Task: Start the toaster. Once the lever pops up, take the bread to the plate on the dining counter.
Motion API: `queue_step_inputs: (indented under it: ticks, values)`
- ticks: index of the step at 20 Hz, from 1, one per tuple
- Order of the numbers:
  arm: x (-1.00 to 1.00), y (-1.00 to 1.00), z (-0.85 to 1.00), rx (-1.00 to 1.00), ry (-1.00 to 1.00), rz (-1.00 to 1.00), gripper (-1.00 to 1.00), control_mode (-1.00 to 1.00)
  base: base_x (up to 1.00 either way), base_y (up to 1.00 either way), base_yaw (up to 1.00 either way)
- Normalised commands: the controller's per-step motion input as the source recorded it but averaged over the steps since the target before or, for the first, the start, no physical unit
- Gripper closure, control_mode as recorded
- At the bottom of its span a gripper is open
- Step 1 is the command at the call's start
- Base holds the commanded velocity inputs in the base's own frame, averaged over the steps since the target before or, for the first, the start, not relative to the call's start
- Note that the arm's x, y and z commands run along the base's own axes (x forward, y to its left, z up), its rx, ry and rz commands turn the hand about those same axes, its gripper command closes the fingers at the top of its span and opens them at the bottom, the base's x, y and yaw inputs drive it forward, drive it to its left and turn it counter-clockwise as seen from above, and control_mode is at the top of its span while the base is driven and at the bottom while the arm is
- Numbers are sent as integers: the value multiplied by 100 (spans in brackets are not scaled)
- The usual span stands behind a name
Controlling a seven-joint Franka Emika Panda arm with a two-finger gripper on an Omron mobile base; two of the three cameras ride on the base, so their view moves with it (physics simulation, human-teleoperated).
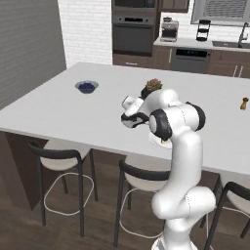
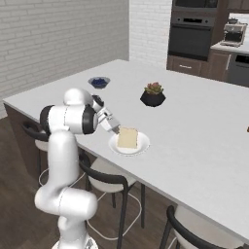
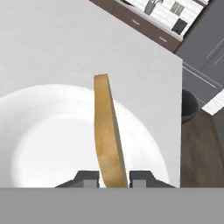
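Note:
A slice of bread point(image 3: 107, 131) stands on edge over the white plate point(image 3: 48, 131), its lower end between the two fingertips of my gripper point(image 3: 114, 177), which is shut on it. From the right base view, the bread point(image 2: 128, 138) rests on the plate point(image 2: 116, 146) near the front edge of the white dining counter point(image 2: 194, 131), with the gripper point(image 2: 115, 129) at its left side. A small black toaster point(image 3: 178, 26) sits far off on the back worktop.
A potted plant point(image 2: 153, 95) and a blue bowl point(image 2: 98, 81) stand further back on the counter. A wooden pepper mill point(image 1: 243, 103) is at the far right. Stools point(image 1: 58, 161) line the near side. The counter's edge point(image 3: 180, 131) runs just beyond the plate.

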Motion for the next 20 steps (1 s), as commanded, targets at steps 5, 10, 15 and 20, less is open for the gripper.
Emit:
queue_step_inputs:
  ticks: [5, 10, 15, 20]
  values:
    - [16, -9, -29, -1, 0, -15, -100, -100, 0, 0, 0]
    - [0, -12, -11, 0, -2, -11, -100, -100, 0, 0, 0]
    - [0, -14, -5, 0, -13, -8, -100, -100, 0, 0, 0]
    - [0, 0, 0, 0, -31, -1, -100, -100, 0, 0, 0]
